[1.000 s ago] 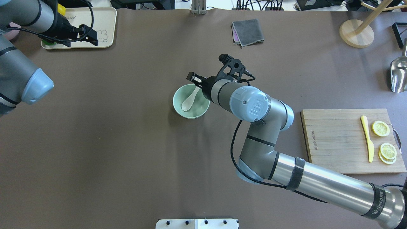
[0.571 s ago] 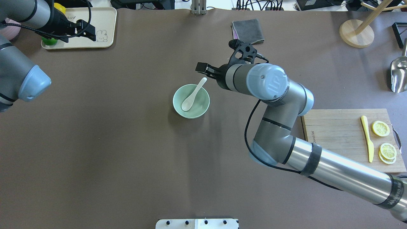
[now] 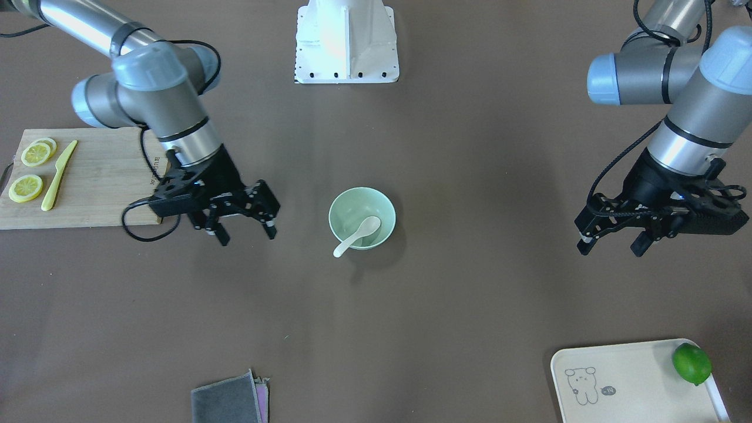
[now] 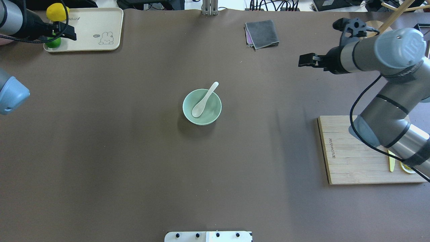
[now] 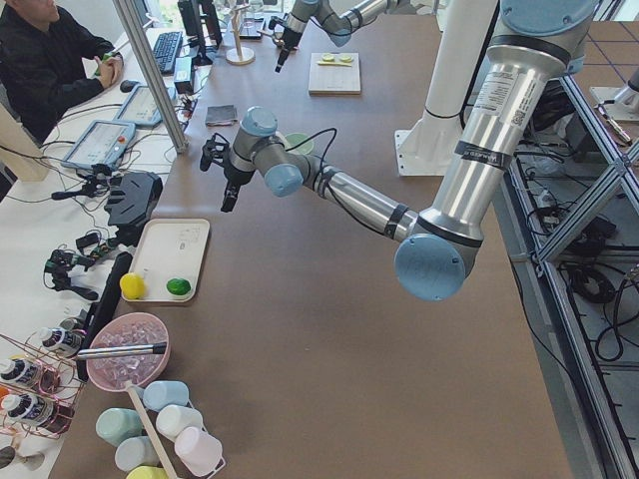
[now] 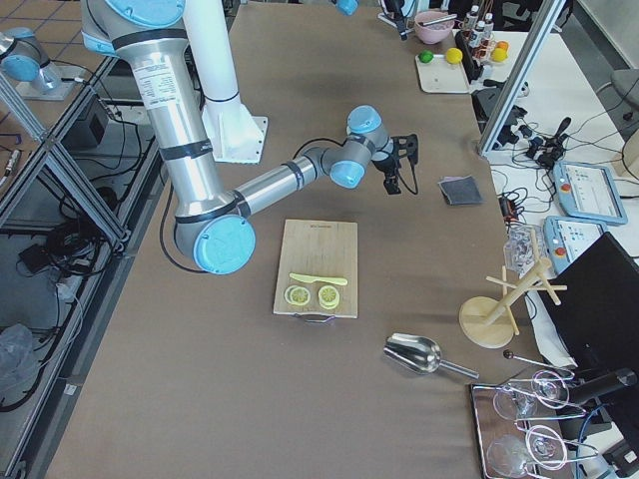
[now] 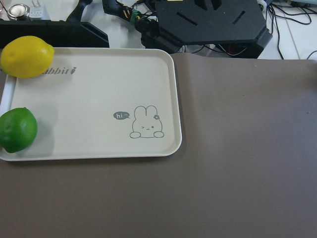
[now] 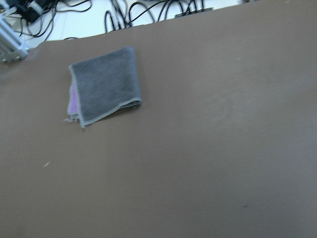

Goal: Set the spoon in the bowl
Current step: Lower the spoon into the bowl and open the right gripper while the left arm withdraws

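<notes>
The pale mint-green bowl [image 4: 213,111] stands mid-table and also shows in the front view [image 3: 352,207]. The white spoon [image 4: 203,100] lies in it, scoop down inside and handle leaning over the far rim; it also shows in the front view [image 3: 356,235]. My right gripper [image 3: 247,236] is open and empty, above the table well to the right of the bowl, near the cutting board; it also shows in the overhead view [image 4: 303,61]. My left gripper [image 3: 609,249] is open and empty, far to the bowl's left, beside the tray in the overhead view [image 4: 69,33].
A wooden cutting board [image 4: 352,151] with a yellow knife [image 3: 57,176] and lemon slices [image 3: 26,188] lies at the right. A folded grey cloth [image 4: 262,33] lies at the far side. A cream tray [image 4: 90,27] holds a lime [image 7: 17,130] and a lemon [image 7: 26,55].
My right gripper has pulled away from the bowl, far to the right, and left the spoon in the bowl. My left arm has drawn back further to the left.
</notes>
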Controlling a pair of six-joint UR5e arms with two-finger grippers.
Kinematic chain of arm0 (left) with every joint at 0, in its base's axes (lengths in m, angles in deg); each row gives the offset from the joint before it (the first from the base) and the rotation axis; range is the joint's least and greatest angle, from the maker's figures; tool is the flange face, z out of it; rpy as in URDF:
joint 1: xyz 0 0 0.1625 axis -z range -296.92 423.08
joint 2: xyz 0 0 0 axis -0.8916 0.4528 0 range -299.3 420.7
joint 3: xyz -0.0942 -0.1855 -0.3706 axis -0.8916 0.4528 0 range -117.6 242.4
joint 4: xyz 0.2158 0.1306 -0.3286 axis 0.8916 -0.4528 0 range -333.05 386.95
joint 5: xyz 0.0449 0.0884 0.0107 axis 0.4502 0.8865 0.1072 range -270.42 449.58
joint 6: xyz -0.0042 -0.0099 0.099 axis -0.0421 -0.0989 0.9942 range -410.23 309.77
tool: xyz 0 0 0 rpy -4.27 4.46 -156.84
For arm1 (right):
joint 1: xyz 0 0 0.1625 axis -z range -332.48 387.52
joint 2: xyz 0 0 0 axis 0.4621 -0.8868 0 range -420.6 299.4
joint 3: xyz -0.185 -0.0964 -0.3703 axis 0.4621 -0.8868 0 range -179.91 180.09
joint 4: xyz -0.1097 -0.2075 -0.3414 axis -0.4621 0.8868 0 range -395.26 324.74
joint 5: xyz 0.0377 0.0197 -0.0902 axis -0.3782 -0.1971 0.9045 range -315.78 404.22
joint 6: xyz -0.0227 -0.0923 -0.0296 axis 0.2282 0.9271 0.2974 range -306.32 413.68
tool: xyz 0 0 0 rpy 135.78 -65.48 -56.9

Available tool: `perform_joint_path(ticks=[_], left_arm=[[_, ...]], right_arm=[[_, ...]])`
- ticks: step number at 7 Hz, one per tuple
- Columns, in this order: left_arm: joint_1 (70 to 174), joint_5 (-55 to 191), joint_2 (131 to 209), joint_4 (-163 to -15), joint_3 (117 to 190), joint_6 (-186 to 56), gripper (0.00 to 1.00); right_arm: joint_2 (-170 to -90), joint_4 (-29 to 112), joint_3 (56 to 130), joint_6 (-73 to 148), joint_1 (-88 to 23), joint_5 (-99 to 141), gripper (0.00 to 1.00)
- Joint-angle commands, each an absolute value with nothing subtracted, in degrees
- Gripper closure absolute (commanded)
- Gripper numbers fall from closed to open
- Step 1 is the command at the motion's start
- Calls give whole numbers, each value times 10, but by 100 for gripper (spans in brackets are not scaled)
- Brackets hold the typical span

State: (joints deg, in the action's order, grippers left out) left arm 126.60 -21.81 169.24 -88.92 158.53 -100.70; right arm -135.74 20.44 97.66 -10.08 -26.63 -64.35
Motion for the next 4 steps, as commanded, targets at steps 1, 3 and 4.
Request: perform_joint_path(ticks=[1, 3, 4], left_arm=[[1336, -269, 1671, -883, 1591, -949, 2], [1478, -433, 1620, -833, 1593, -774, 2], [1505, -431, 1580, -807, 1588, -671, 2]], right_arm=[[-1391, 270, 980, -3, -406, -808, 0], [-1474, 458, 1025, 338, -510, -859, 0], [-1523, 500, 1020, 488, -553, -850, 0]])
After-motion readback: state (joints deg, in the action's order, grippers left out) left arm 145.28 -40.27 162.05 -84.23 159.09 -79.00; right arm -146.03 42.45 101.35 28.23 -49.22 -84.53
